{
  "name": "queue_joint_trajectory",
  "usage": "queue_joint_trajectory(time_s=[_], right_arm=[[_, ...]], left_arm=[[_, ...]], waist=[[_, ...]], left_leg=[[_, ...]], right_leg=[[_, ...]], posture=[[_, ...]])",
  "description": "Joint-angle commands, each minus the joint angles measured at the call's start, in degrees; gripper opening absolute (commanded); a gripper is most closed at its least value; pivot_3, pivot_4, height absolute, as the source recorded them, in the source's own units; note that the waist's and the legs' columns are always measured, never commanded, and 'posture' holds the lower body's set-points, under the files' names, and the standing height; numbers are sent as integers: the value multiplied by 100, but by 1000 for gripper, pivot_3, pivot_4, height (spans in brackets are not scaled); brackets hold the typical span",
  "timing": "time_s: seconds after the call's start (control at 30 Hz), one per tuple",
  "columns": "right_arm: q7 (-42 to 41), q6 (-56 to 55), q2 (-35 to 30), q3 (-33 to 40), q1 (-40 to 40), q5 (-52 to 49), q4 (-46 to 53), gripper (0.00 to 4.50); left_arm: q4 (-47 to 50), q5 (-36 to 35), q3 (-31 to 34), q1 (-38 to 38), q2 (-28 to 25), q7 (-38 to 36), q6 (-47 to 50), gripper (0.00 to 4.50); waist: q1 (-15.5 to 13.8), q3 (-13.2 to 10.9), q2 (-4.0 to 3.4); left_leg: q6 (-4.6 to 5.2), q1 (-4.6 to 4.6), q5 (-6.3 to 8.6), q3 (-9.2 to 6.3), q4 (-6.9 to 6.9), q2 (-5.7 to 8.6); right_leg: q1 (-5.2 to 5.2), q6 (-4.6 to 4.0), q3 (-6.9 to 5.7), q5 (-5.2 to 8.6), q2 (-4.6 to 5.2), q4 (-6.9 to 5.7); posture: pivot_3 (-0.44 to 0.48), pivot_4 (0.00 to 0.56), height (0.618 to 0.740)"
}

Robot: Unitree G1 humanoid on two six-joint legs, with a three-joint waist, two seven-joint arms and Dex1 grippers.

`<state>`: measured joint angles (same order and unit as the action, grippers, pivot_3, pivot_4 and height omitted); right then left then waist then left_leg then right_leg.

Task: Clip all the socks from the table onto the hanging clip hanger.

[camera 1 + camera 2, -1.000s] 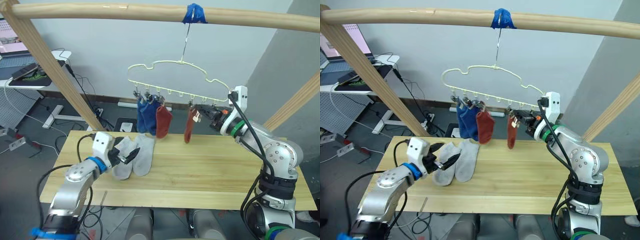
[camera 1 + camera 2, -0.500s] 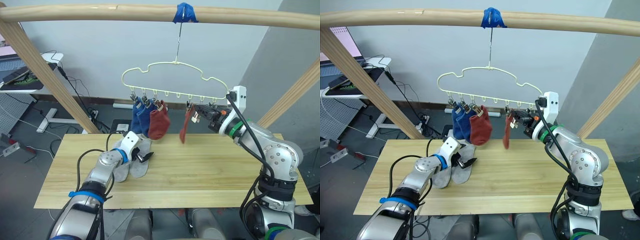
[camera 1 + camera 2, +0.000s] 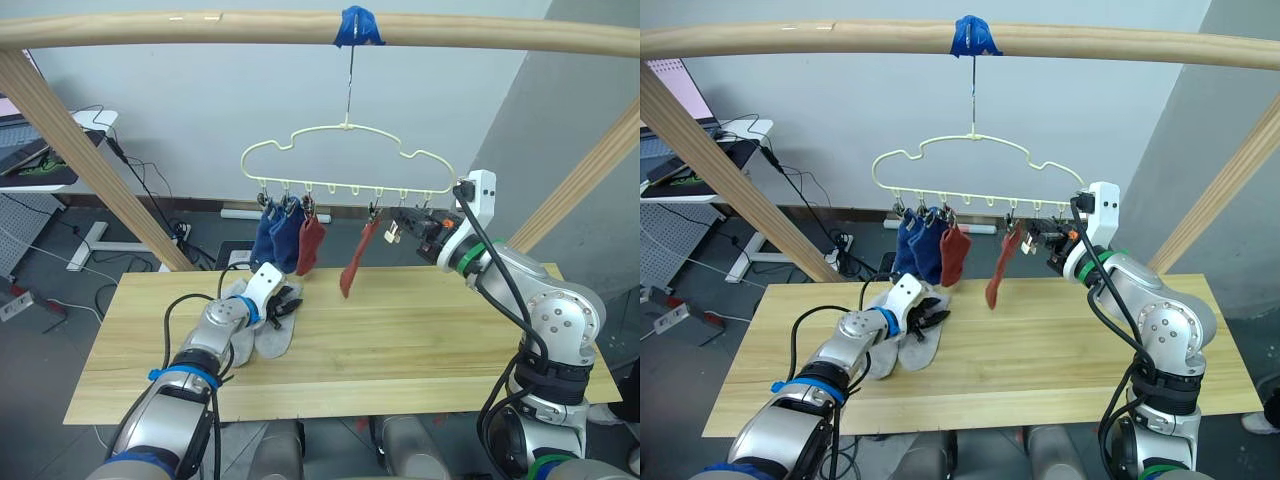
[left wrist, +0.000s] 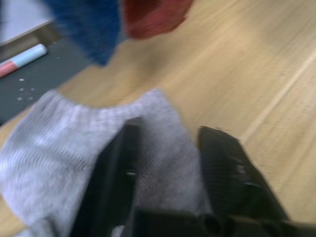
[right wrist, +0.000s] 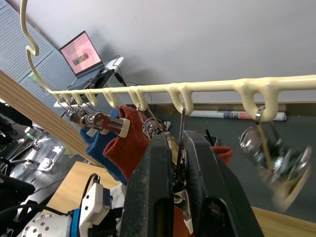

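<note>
Change: since a second ago the left gripper has reached forward from the table's left side and now sits on the grey socks; the right arm has barely shifted.
Left arm: stretched low and forward over the table, wrist near the planks.
Left fingers: spread apart and pressed down on the grey fabric, one finger on each side of a fold, not yet closed on it.
Right arm: raised, elbow bent, forearm pointing toward the clip hanger.
Right gripper: fingers squeezed closely around a metal clip on the hanger's lower rail.
Hung socks: two blue socks and one red sock clipped side by side at the left; a second red sock hangs tilted at the clip the right gripper holds.
Grey pair: lying flat on the table's left half, below the blue socks.
Hanger: hooked on the wooden beam at the blue tape.
</note>
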<state>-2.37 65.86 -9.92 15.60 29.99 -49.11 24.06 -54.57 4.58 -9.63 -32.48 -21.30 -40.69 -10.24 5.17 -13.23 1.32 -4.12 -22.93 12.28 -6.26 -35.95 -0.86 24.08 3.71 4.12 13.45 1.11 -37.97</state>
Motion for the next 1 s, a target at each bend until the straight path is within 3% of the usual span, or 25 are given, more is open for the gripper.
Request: queue_joint_trajectory(time_s=[0.03, 0.13, 0.37, 0.5, 0.6, 0.87, 1.0], right_arm=[[-20, -132, -6, -9, 105, -133, 132, 57], [-47, -168, -16, -45, 111, -117, 97, 57], [-68, -215, -33, -91, 106, -121, 68, 57], [-81, -262, -41, -117, 97, -110, 48, 57], [-66, -279, -37, -134, 85, -108, 53, 57], [118, 377, -250, 153, 131, -671, 44, 57], [571, 832, -224, 471, 254, -1175, -41, 57]], left_arm=[[251, -32, 3, 326, 41, -129, 173, 652], [1010, -260, 42, 739, 41, -473, 404, 20], [3632, -529, -243, 2065, -350, -1253, 1421, 20], [4389, -496, -347, 2451, -483, -1281, 1708, 20], [4764, -514, -342, 2568, -490, -1234, 1284, 20], [6462, -1861, 252, 2607, -378, -1371, 1363, 20], [6809, -1940, 252, 2407, -264, -1216, 1159, 20]], waist=[[0, 0, 0], [1, 1, -2], [10, 1, -3], [-6, 1, -3], [-8, 1, -3], [-15, 1, -3], [-13, 1, -3]], left_leg=[[0, 0, 0, 0, 0, 0], [0, 0, 0, 0, 3, 0], [0, -1, 0, 1, 12, -4], [1, -1, 0, -1, 12, -4], [1, -1, -1, 5, 9, -4], [1, -6, 0, 5, 15, -6], [1, -7, 0, 8, 14, -5]], right_leg=[[0, 0, 0, 0, 0, 0], [1, 0, 0, 0, 0, 0], [6, -4, 2, 2, 0, 3], [8, -5, -1, 3, -1, 2], [6, -6, 4, 3, 1, 5], [9, -7, 1, 4, 1, 12], [7, -7, 3, 5, 1, 19]], posture=[[-102, 201, 740], [-88, 189, 740], [-82, 183, 740], [-77, 178, 740], [-78, 178, 740], [-89, 185, 740], [-88, 188, 740]])
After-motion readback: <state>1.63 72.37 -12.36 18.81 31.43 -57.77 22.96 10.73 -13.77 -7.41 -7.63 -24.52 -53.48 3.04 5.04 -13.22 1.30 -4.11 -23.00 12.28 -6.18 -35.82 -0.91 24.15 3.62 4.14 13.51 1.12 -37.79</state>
